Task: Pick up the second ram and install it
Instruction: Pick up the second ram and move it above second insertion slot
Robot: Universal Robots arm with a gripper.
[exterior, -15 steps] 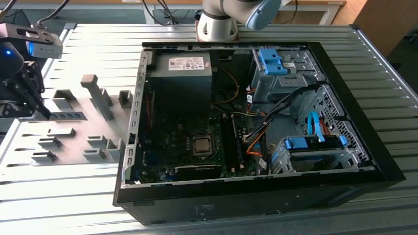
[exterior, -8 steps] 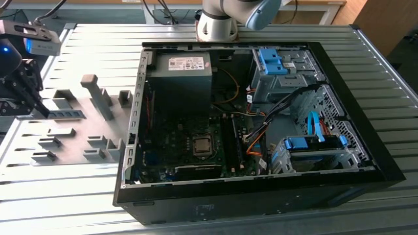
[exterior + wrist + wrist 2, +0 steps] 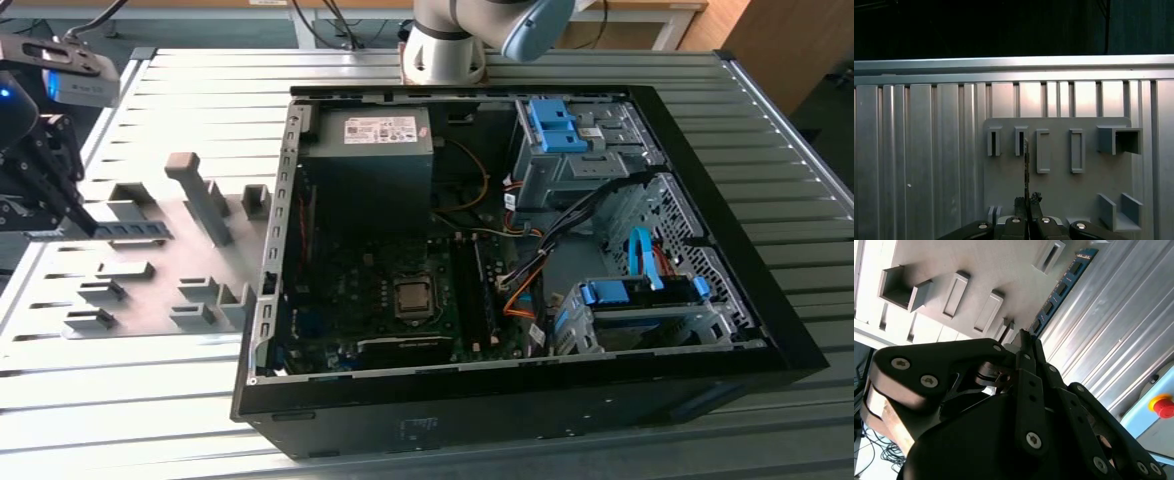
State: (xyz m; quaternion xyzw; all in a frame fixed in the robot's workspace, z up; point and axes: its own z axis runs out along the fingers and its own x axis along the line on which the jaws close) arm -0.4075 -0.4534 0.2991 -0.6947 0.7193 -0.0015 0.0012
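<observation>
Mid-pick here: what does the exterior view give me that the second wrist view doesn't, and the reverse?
The exterior view adds the open computer case, its motherboard and the arm's base at the case's far side. The second wrist view adds the close look: the blue face of the second ram with its row of black chips, and a red button beyond the slats. Both share the gripper, shut on the ram's near end, the grey holder plate and the slatted metal table.

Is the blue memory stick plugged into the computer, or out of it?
Out. The memory stick is pinched between the fingers at the grey holder plate, apart from the open computer case.
</observation>
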